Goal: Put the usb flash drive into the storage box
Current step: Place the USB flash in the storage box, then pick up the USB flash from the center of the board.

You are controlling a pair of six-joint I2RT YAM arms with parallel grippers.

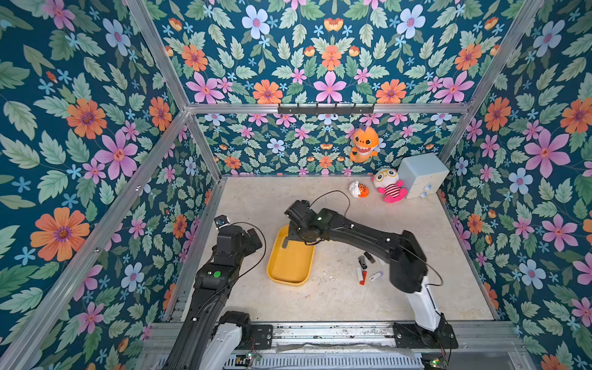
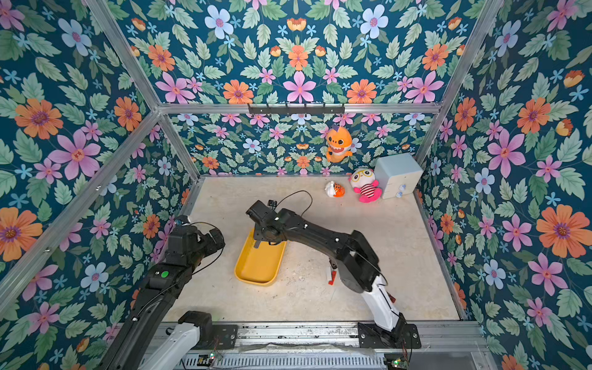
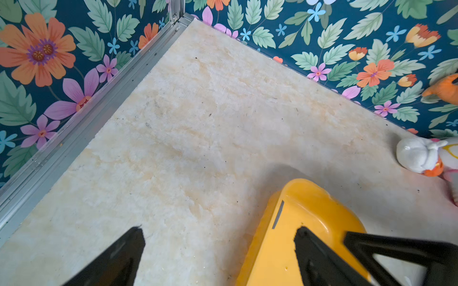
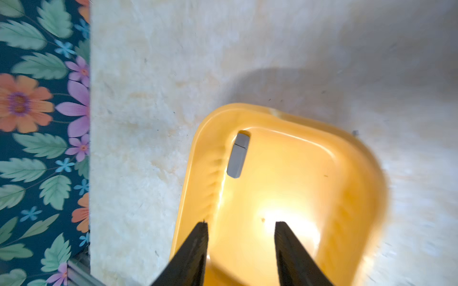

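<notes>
Right gripper (image 4: pixel 241 225): fingers stood parted, nothing between them, tips hanging over the inside of the yellow storage box (image 4: pixel 359 188) near one long wall. Usb flash drive (image 4: pixel 238 156), grey, lay flat on the box floor beyond the tips, close against that wall and up by a rounded corner, clear of both fingers. Left gripper (image 3: pixel 219 229): fingers spread wide and empty over bare tabletop (image 3: pixel 198 123), just beside the box's outer wall; contact with it could not be judged. In both top views the box (image 1: pixel 288 269) (image 2: pixel 256 266) sat near the table's middle, the right arm reaching over its far end. A loose cluster of other drives (image 1: pixel 363 262) lay on the table beside the right arm, apart from the box. Far corner: pale cabinet (image 1: pixel 423 174), striped plush (image 1: pixel 389 187) next to it
</notes>
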